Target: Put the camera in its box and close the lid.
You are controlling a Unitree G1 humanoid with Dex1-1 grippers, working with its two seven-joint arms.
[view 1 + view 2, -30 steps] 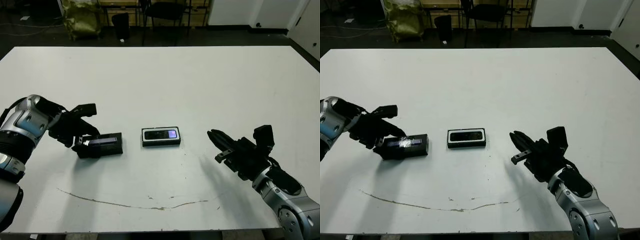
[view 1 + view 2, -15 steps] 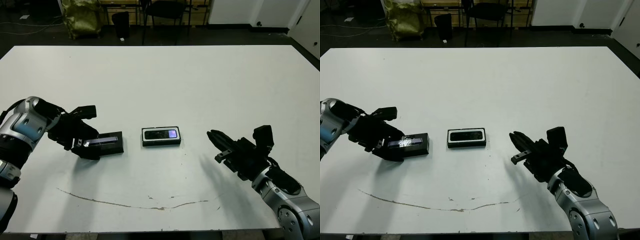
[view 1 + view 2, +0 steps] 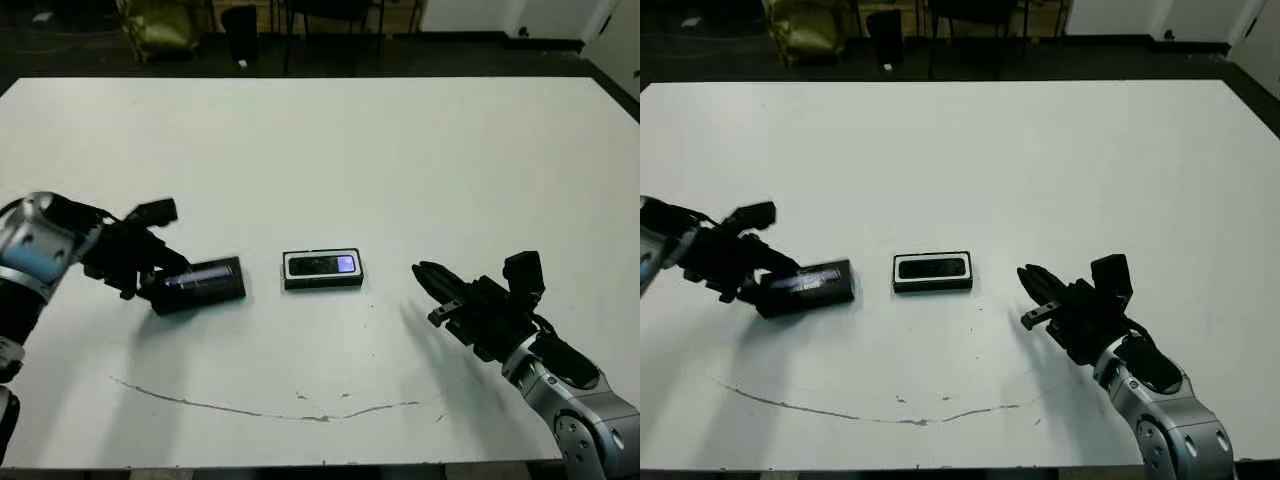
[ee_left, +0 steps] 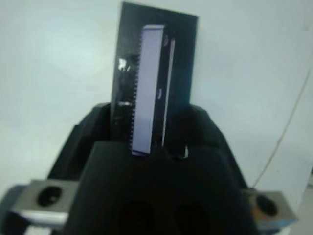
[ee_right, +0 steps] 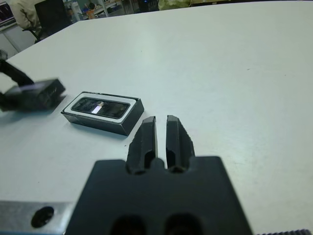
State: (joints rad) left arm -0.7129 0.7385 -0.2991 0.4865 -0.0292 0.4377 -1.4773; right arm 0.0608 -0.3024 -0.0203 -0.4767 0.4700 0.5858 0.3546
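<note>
The box [image 3: 322, 284], a shallow black tray with a white lining, lies mid-table. The camera [image 3: 320, 265] rests inside it, its bluish screen at the right end. To the box's left my left gripper [image 3: 148, 278] is shut on the lid [image 3: 197, 283], a flat black cover with a pale stripe, held low over the table and slightly tilted. In the left wrist view the lid [image 4: 152, 93] rises between the two fingers. My right gripper [image 3: 422, 272] hovers right of the box, shut and empty, its tips [image 5: 161, 122] pointing toward the box [image 5: 103, 116].
A thin brownish line [image 3: 300, 412] runs across the table [image 3: 400, 150] near its front edge. Beyond the far edge are dark chairs and a yellow-green bag [image 3: 160, 20] on the floor.
The whole picture has shifted up a little, so the camera moved. My left gripper has turned the lid slightly and drawn a bit to the left. The right arm holds still.
</note>
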